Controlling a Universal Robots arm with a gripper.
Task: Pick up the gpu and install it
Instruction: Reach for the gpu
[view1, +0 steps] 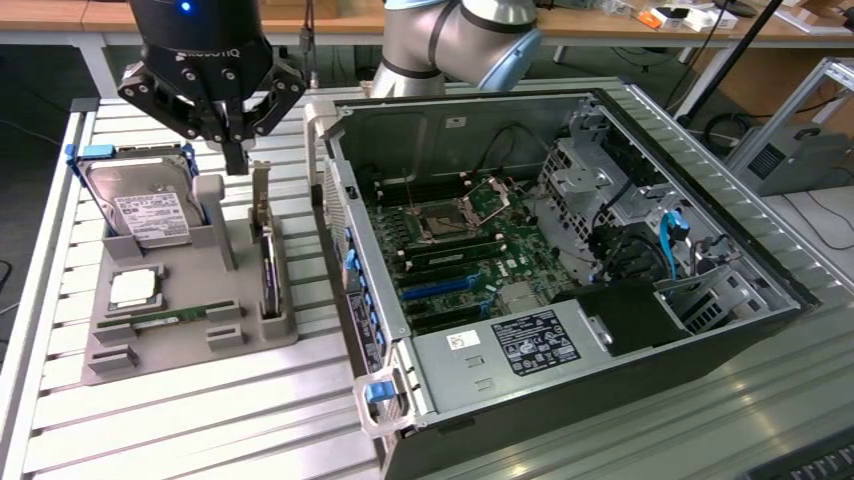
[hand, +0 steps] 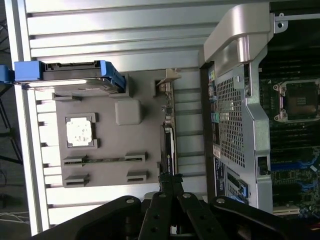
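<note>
Matte black claw, fingers clenched together on nothing, hangs above the thin, flat dark gpu card, which stands on edge, silver-grey metal bracket upright, in a slot of the moulded grey plastic tray on the ribbed aluminium worktop.

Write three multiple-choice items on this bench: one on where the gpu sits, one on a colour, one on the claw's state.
1. The gpu stands: A) in the computer case; B) on edge in the grey tray; C) flat on the table.
2. The hard drive's carrier is: A) blue; B) red; C) yellow.
3. The claw is: A) wide open; B) shut; C) shut on the memory stick.
Key: B, it rises from a tray slot; A, blue rails frame the drive; B, its jaws meet, gripping nothing.
</note>
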